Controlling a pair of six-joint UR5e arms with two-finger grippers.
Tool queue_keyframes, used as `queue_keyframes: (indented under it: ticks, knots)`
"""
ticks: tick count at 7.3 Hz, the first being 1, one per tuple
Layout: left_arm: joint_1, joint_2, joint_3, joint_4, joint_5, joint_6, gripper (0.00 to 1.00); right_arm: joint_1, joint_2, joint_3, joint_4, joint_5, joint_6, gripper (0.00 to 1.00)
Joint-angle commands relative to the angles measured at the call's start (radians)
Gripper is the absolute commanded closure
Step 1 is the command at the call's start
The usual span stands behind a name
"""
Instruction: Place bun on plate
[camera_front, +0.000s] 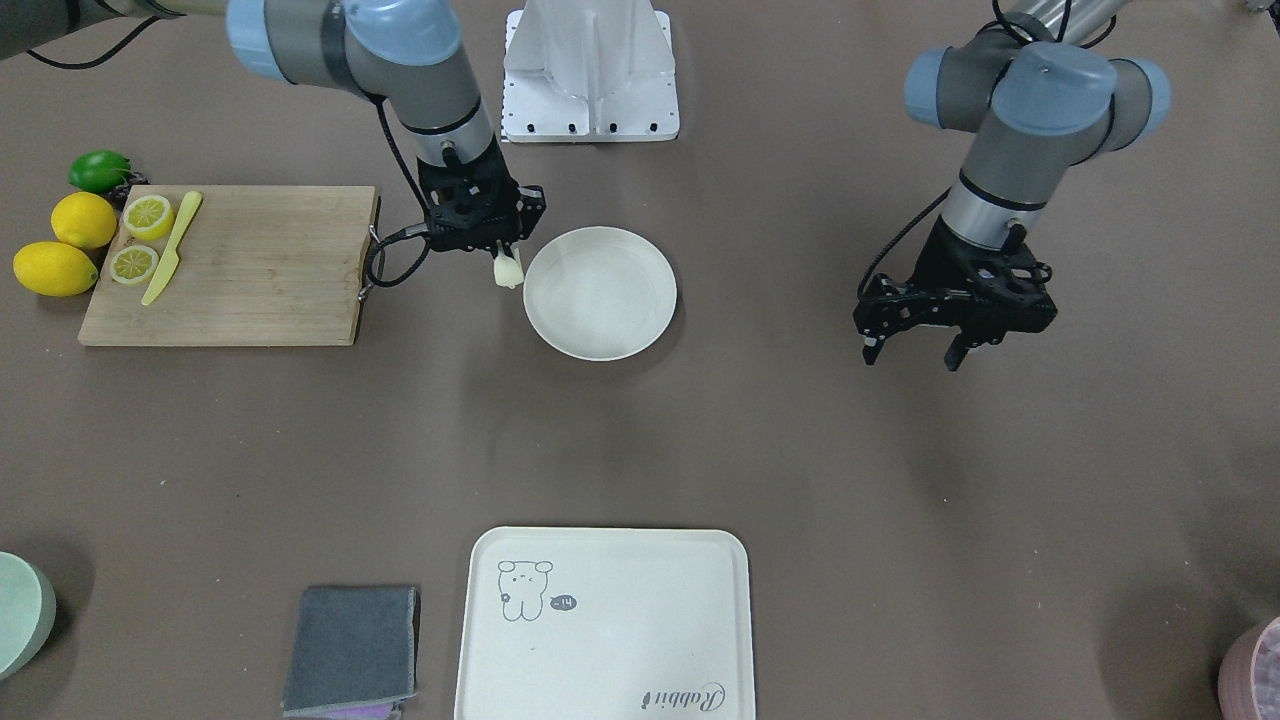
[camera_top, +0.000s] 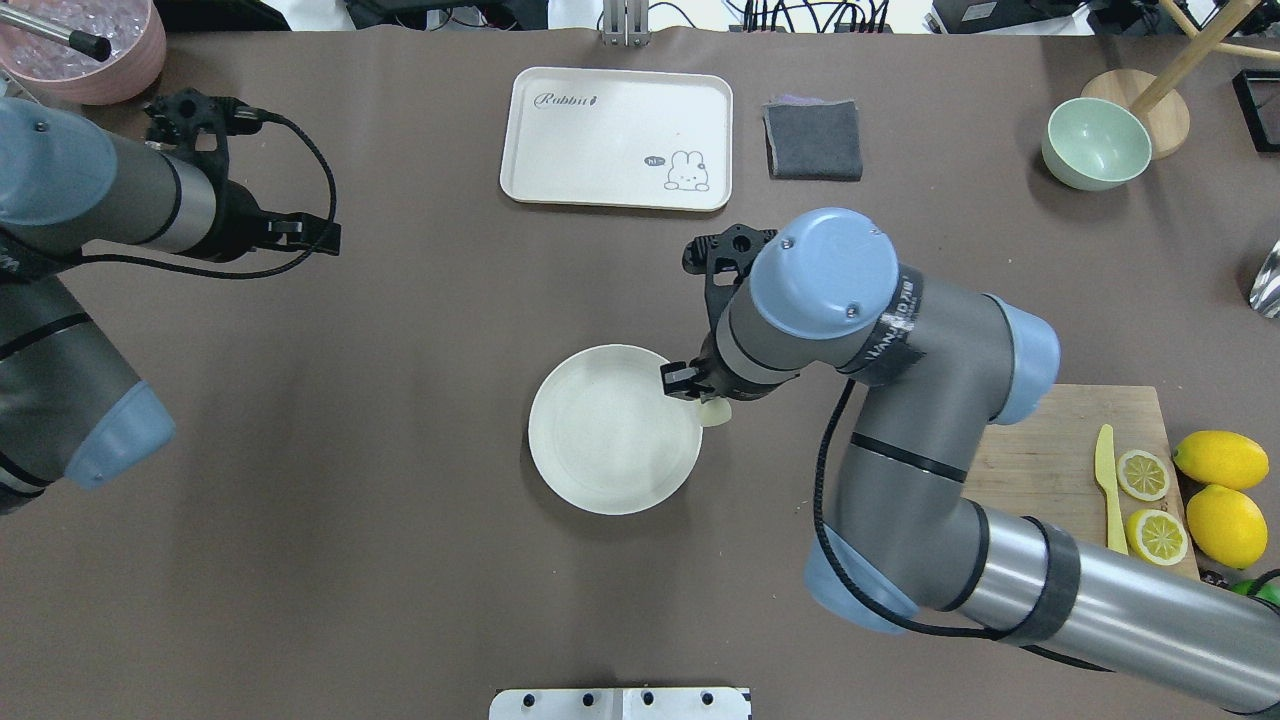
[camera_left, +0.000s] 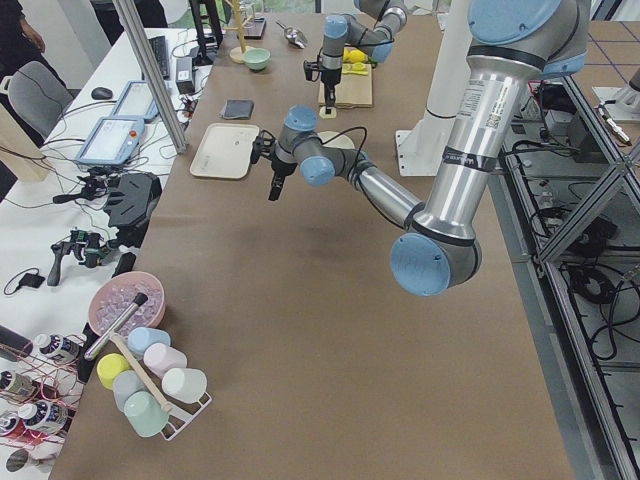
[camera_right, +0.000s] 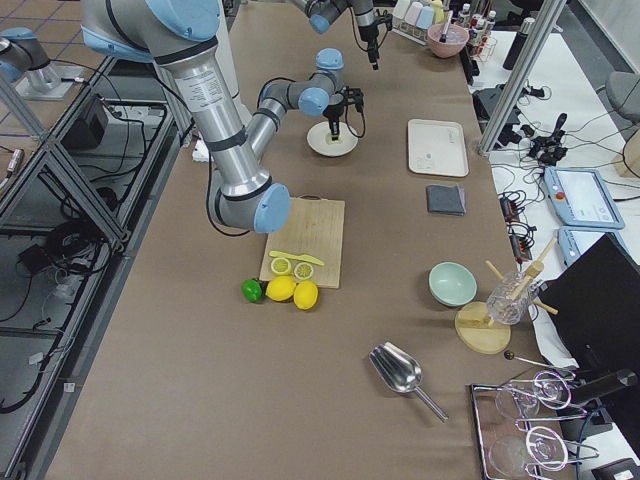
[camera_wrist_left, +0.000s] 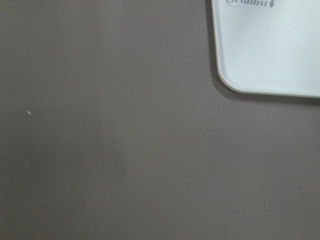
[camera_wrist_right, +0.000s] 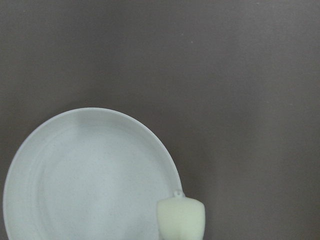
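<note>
The right pincer (camera_front: 503, 258) grips the bun (camera_front: 508, 271), which hangs at the rim of the plate (camera_front: 600, 300), not yet over its middle. Lowering and release are left, I judge. The left pincer (camera_front: 915, 352), well apart from the plate, gapes empty.

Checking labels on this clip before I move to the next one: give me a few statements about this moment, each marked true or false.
1. The right claw grips the bun. True.
2. The bun lies in the middle of the plate. False: it is held at the plate's rim, and the plate is bare.
3. The left claw is open and holds nothing. True.
4. The knife lies on the tray. False: it lies on the cutting board, next to the lemon slices.
</note>
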Motion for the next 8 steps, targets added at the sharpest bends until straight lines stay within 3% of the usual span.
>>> queue_keyframes:
  ticks: [1, 3, 5, 6, 7, 8]
  knots:
    - [-0.081, 0.101, 0.004, -0.004, -0.014, 0.162, 0.02, -0.033, 0.137, -0.155, 0.004, -0.05, 0.043, 1.0]
    - [-0.176, 0.184, 0.007, 0.002, -0.178, 0.218, 0.02, -0.082, 0.153, -0.188, 0.018, -0.108, 0.047, 1.0]
    - [-0.241, 0.222, 0.004, 0.004, -0.186, 0.291, 0.02, -0.106, 0.148, -0.264, 0.144, -0.11, 0.083, 1.0]
    - [-0.265, 0.233, 0.004, 0.008, -0.191, 0.328, 0.02, -0.11, 0.148, -0.269, 0.154, -0.11, 0.085, 1.0]
    - [-0.329, 0.263, 0.002, 0.014, -0.265, 0.398, 0.02, -0.111, 0.149, -0.268, 0.156, -0.11, 0.097, 0.02]
    - [-0.409, 0.28, 0.004, 0.036, -0.34, 0.482, 0.02, -0.11, 0.149, -0.253, 0.154, -0.11, 0.131, 0.0]
